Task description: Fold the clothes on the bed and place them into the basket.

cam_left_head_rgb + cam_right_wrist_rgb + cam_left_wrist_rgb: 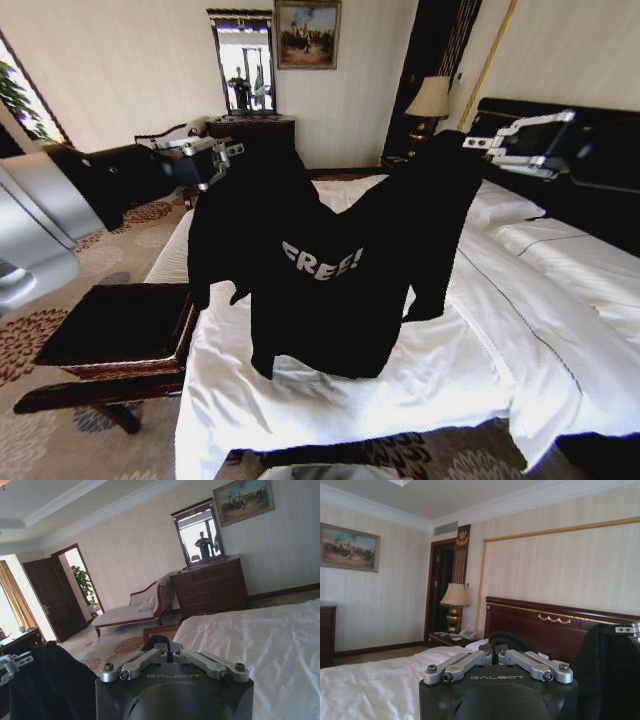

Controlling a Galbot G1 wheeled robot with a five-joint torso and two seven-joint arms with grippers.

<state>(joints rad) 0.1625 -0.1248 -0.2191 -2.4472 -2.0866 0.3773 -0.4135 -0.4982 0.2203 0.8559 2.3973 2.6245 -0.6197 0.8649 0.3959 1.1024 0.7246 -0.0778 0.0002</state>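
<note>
I have the black short-sleeved T-shirt with white "FREE!" lettering [330, 270] hanging in the air above the foot of the big white-duveted bed [520, 330], stretched between both arms with its hem drooping just over the sheets. My left tool [232, 152] is clenched on one shoulder of the shirt; in the left wrist view a wad of black fabric bulges between its closed fingers [470, 661]. My right tool [478, 143] pinches the other shoulder the same way, cloth bunched past its fingers [145, 661].

The worry, as I judge it, is the grip. Each tool holds only a small bunch of fabric, so a quick or uneven move could pull one corner free and drop the shirt in a heap. The sleeves hang loose and could fold under if I lay it down carelessly.

The shirt hangs below and between the two tools. The brown woven wicker basket with its flat black top [120, 325] stands on a low dark wooden bench just beside the bed, on my left.
</note>
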